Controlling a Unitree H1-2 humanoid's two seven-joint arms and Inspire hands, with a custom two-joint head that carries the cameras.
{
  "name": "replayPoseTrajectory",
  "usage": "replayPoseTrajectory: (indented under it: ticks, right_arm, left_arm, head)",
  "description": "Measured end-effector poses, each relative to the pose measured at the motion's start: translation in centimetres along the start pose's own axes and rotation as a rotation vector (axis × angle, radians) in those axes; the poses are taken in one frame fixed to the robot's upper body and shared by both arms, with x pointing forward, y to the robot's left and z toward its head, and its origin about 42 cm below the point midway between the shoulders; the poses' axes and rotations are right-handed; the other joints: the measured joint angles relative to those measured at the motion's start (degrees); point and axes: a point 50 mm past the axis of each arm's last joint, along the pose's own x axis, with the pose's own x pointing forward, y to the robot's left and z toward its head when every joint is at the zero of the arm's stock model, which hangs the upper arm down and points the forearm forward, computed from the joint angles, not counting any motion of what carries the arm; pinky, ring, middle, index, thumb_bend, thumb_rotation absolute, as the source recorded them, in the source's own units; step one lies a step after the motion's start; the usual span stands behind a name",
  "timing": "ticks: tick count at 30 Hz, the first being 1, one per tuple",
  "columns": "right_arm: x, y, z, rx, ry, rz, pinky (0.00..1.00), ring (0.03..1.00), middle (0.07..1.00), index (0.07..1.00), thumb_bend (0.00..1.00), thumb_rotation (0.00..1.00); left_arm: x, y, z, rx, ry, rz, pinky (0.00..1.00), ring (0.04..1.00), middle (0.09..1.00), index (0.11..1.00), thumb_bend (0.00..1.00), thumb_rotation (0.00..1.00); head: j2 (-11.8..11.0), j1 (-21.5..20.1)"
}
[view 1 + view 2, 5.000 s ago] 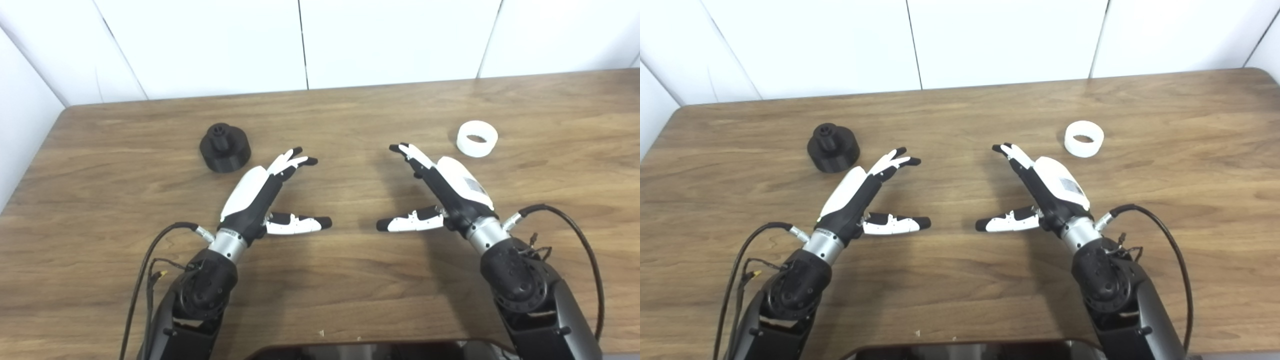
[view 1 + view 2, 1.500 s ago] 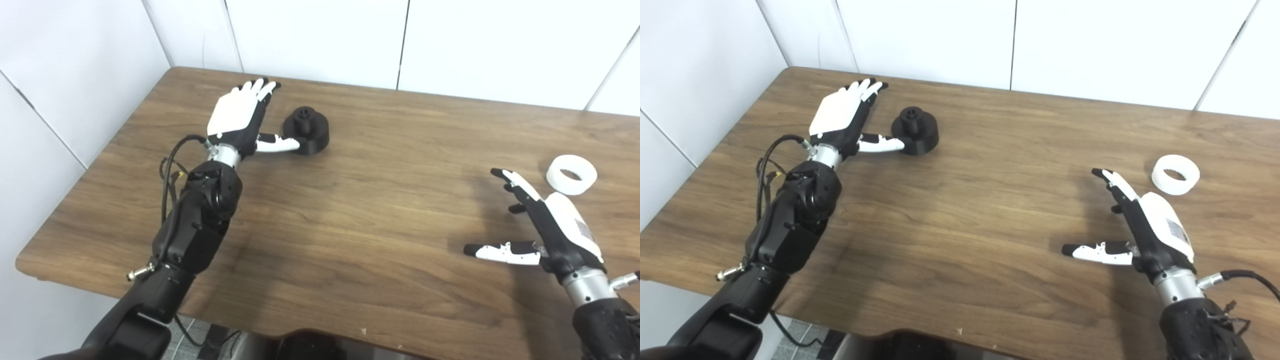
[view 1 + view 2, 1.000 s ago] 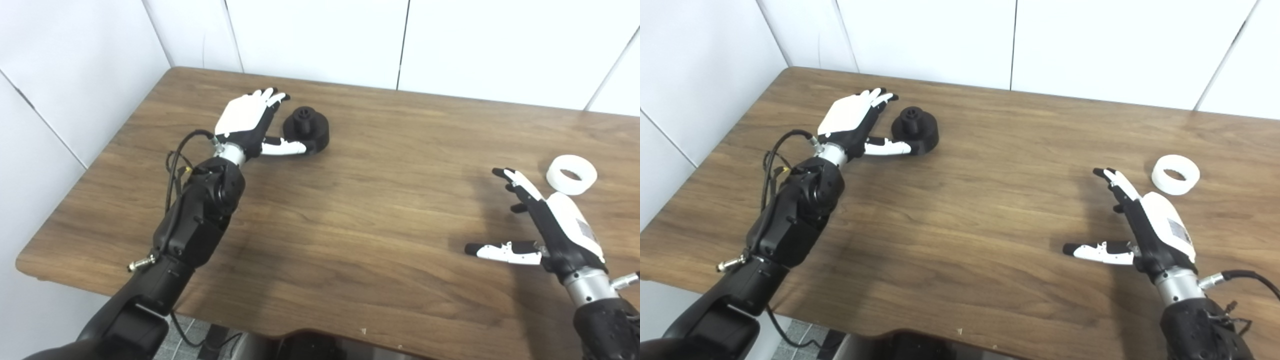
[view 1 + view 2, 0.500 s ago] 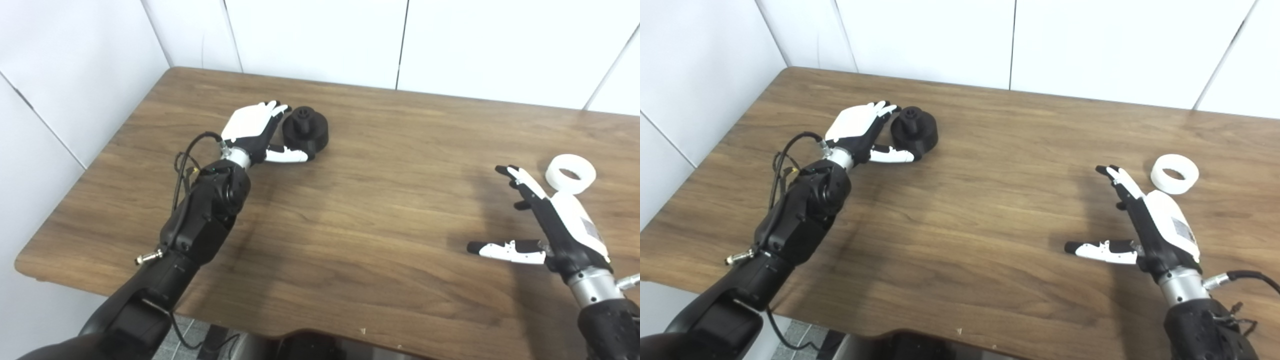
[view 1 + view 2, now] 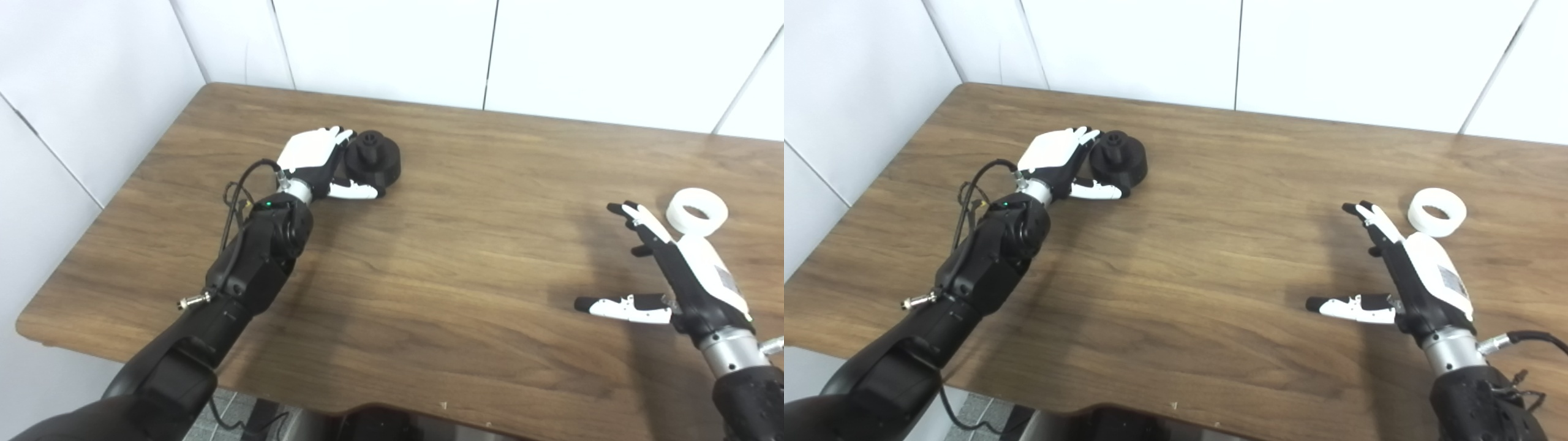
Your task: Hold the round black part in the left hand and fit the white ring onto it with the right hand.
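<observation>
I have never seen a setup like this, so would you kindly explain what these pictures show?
Both pictures come from two cameras side by side on a humanoid robot's head, looking down at a brown wooden table. Its two arms enter from the bottom edge. The left hand has its fingers and thumb around a round black part with a centre post, which appears to rest on the table; a firm grip is not clear. The right hand is open and holds nothing. A white ring lies just beyond it, untouched.

Round matte black plastic part [image 5: 373, 162]; plain white plastic ring [image 5: 697, 212]; brown wood-grain desk [image 5: 465, 245]; white-and-black left hand [image 5: 315, 160] and right hand [image 5: 680, 272]; white panelled wall [image 5: 380, 49].
</observation>
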Motion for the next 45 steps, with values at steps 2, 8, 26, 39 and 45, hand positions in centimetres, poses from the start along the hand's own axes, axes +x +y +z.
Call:
replayPoseTrajectory:
  ticks: [2,8,26,39,45]
  right_arm:
    - [-0.2,0.1,-0.1,0.001,0.004,0.002,0.73,0.889,0.959,0.905,0.93,0.33]
    - [-0.3,0.0,0.0,-0.002,0.001,0.0,0.72,0.881,0.956,0.905,0.93,0.32]
    - [-0.5,0.1,-0.1,0.0,0.009,0.0,0.72,0.887,0.954,0.906,0.94,0.34]
    - [-0.4,0.0,0.0,-0.006,0.006,-0.008,0.72,0.877,0.958,0.909,0.93,0.37]
    - [-0.3,0.0,0.1,-0.008,0.005,-0.013,0.73,0.884,0.956,0.911,0.93,0.38]
  left_arm:
    - [0.3,0.0,0.1,-0.012,-0.009,0.037,1.0,1.0,1.0,0.789,1.0,0.52]
    - [0.4,-0.5,1.1,-0.096,-0.047,0.136,1.0,1.0,1.0,0.627,0.91,0.36]
    - [0.3,-0.3,1.3,-0.167,-0.089,0.148,1.0,1.0,1.0,0.583,0.88,0.3]
    - [-1.5,-1.1,3.3,-0.187,-0.208,0.077,1.0,1.0,1.0,0.604,0.95,0.34]
    - [-3.3,-2.7,6.1,-0.242,-0.306,0.024,1.0,1.0,1.0,0.618,0.99,0.37]
  head:
    - [0.2,0.0]
    - [0.4,0.1]
    - [1.1,-0.7]
    - [1.8,-3.2]
    - [2.2,-4.7]
